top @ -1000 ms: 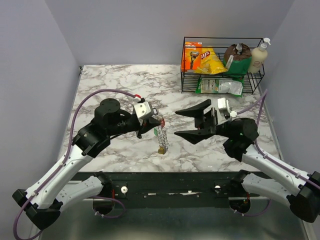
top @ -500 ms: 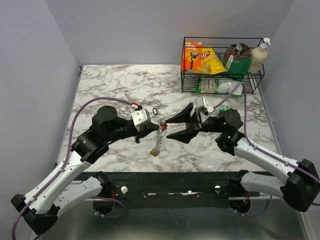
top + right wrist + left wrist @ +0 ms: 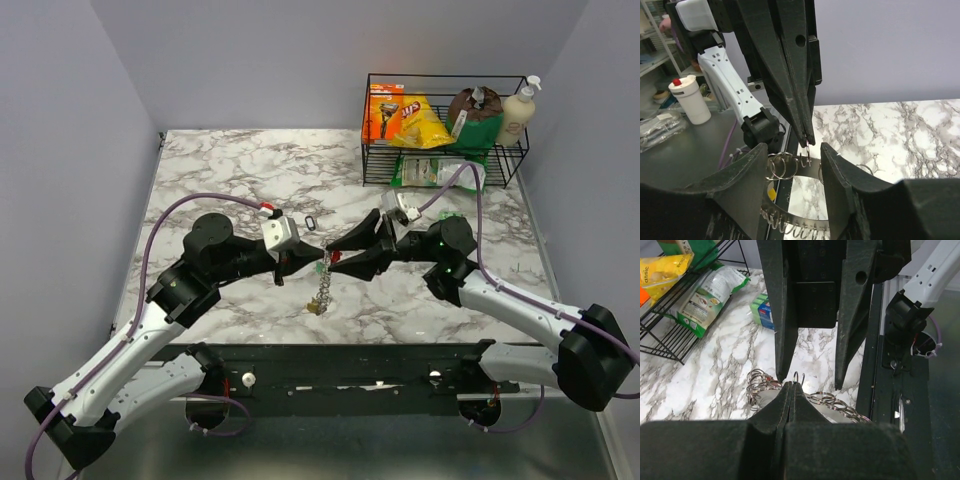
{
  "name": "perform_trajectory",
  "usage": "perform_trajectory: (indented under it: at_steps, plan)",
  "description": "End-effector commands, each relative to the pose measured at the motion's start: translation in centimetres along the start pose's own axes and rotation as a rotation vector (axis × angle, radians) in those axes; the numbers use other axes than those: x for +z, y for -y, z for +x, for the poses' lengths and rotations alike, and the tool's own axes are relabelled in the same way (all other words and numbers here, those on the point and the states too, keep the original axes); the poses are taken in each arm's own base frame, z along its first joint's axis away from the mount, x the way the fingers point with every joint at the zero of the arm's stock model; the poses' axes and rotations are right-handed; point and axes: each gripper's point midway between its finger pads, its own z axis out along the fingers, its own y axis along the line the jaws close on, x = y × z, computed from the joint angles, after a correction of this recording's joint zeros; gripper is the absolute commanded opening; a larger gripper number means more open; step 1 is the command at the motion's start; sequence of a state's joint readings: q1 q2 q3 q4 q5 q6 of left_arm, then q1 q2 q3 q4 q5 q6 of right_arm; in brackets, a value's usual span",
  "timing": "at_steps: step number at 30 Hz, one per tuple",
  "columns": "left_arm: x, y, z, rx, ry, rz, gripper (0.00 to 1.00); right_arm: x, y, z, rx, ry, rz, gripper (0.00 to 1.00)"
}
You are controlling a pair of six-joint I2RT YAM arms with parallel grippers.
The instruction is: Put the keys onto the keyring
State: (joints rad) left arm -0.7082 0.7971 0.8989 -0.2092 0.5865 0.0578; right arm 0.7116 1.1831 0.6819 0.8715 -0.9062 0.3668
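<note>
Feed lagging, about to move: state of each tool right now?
Left tool: closed on the large silvery coiled wire keyring.
Right tool: open, holding nothing.

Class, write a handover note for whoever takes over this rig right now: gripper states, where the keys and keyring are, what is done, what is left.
Left gripper: shut on the top of the keyring, which dangles below it.
Right gripper: open, fingers either side of the left fingertips.
Keys: a red key shows at the ring's top; threaded or not, cannot tell.
Done: ring held up for threading.
Left: thread the keys.
</note>
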Motion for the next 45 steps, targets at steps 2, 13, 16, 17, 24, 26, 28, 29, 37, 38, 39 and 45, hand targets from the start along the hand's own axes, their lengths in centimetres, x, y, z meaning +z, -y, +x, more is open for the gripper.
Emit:
perform_trajectory:
  at_steps: [2, 13, 16, 17, 24, 26, 28, 29, 37, 38, 39, 45]
  plan:
    - [-0.2, 0.9, -2.4, 0.034, 0.092, 0.04, 0.0, 0.2, 1.0, -1.1, -0.024, 0.029, 0.044, 0.38]
    - [-0.4, 1.0, -1.8, 0.027, 0.064, 0.04, 0.0, 0.1, 1.0, -1.7, -0.036, 0.033, 0.059, 0.01]
    - [-0.6, 1.0, -1.2, 0.02, 0.017, 0.04, 0.12, 0.2, 0.8, -1.7, -0.043, 0.018, 0.048, 0.01]
    - [-0.6, 1.0, -1.1, 0.019, 0.005, 0.041, 0.17, 0.2, 0.7, -1.4, -0.034, 0.0, 0.038, 0.01]
    - [-0.8, 1.1, -0.1, 0.002, -0.064, 0.048, 0.44, 0.4, 0.2, -1.3, -0.041, -0.059, -0.012, 0.01]
    - [-0.7, 0.9, 0.2, -0.002, -0.076, 0.042, 0.47, 0.5, 0.2, -1.3, -0.042, -0.076, -0.019, 0.01]
    - [-0.6, 0.6, 0.3, 0.002, -0.087, 0.032, 0.48, 0.5, 0.2, -1.5, -0.051, -0.08, -0.023, 0.01]
    - [-0.6, 0.5, 0.5, 0.001, -0.094, 0.028, 0.49, 0.5, 0.1, -1.3, -0.044, -0.088, -0.027, 0.01]
    - [0.2, -0.1, 0.6, -0.005, -0.101, 0.024, 0.36, 0.6, 0.2, -1.2, -0.039, -0.101, -0.033, 0.01]
    - [0.3, -0.1, 0.5, -0.008, -0.101, 0.026, 0.34, 0.5, 0.1, -1.2, -0.039, -0.102, -0.036, 0.01]
    - [0.4, -0.1, 0.5, -0.009, -0.102, 0.027, 0.32, 0.6, 0.2, -1.2, -0.039, -0.101, -0.033, 0.01]
    - [0.8, -0.4, 0.8, -0.022, -0.131, 0.033, 0.15, 0.5, 0.1, -1.2, -0.041, -0.099, -0.029, 0.01]
